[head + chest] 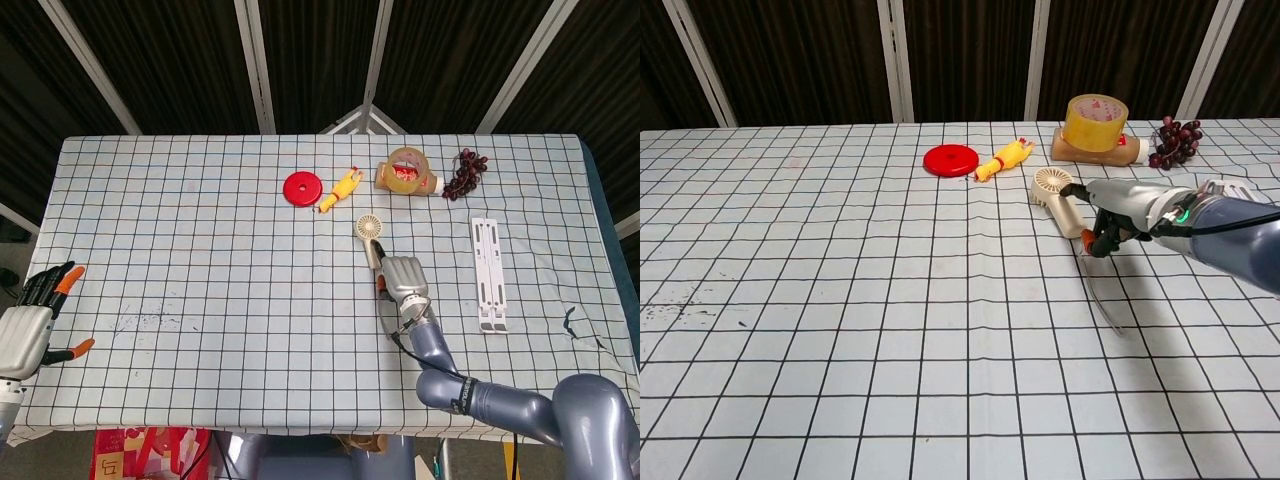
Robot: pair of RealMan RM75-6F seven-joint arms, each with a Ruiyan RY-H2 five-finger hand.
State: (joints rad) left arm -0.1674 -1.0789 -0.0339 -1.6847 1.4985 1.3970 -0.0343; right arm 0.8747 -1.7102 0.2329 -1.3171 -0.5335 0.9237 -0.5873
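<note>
The right robot hand (1118, 212) lies low over the table (200, 230), palm down, at the handle end of the small fan (1057, 198). Its fingers are stretched toward the fan's round head while the thumb curls under near the handle's tip, which reads as a hand setting itself for a side grasp on the handle. Whether the fingers have actually clamped the handle cannot be told: in the head view a finger lies beside the handle's lower part, and in the chest view the fan looks flat on the cloth, not lifted. The forearm comes in from the near right edge, angled toward the table's middle, with the wrist almost level, so the hand can slide along the handle.

The fan lies with its head pointing away from the robot, handle toward the hand, which suits that approach. A thin cable (1098, 295) trails from under the hand toward the near edge.

Beyond the fan lie a yellow toy (344, 187) and a red disc (300, 188), just beside each other; to the right, a tape roll (406, 168) and grapes (464, 173). A white stand (488, 273) lies right of the hand.

The left robot hand (28, 325) sits at the table's near left corner, fingers spread, holding nothing, well apart from everything.
</note>
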